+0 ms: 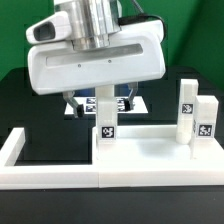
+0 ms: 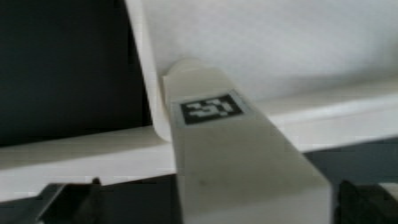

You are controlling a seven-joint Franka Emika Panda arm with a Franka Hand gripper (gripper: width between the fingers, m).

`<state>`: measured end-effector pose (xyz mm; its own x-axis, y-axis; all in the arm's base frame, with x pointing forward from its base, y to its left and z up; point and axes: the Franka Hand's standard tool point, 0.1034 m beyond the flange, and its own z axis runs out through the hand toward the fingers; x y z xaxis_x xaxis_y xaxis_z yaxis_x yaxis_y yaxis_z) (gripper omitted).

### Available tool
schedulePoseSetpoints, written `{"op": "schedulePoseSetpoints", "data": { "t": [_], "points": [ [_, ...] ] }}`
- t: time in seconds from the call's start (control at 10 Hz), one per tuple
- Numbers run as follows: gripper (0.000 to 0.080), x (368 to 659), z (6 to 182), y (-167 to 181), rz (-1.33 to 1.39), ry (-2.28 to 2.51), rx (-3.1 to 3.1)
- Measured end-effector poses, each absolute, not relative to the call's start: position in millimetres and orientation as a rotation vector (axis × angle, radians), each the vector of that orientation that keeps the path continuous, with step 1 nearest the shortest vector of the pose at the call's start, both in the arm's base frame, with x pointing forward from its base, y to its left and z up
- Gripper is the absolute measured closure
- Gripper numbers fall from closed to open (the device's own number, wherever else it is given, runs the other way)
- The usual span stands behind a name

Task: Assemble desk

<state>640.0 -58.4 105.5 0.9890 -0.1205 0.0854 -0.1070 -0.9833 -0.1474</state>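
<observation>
We see the pincer hanging above a white plastic leg, a rectangular block with a small black-and-white tag. Its jaws stand wide, one on each side of the leg, and grip nothing; in the wrist view the dark fingertips stay clear of the leg's smooth faces. The leg stands upright at a corner of the flat, raised-edge tabletop. Two more tagged legs stand near the tabletop's other corner on the white surface.
</observation>
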Motion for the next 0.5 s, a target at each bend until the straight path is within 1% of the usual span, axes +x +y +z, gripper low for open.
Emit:
{"op": "schedulePoseSetpoints", "data": {
  "t": [0.1,0.2,0.3,0.4,0.5],
  "points": [
    [0.015,642.2,106.0,-52.1,-0.153,0.174,-2.99],
    [0.015,642.1,105.9,-52.7,-0.152,0.187,-2.989],
    [0.0275,641.9,105.6,-53.5,-0.151,0.191,-2.989],
    [0.0275,642.0,105.5,-52.7,-0.145,0.265,-2.98],
    [0.0452,641.8,105.5,-55.4,-0.137,0.401,-2.967]
  ]
}}
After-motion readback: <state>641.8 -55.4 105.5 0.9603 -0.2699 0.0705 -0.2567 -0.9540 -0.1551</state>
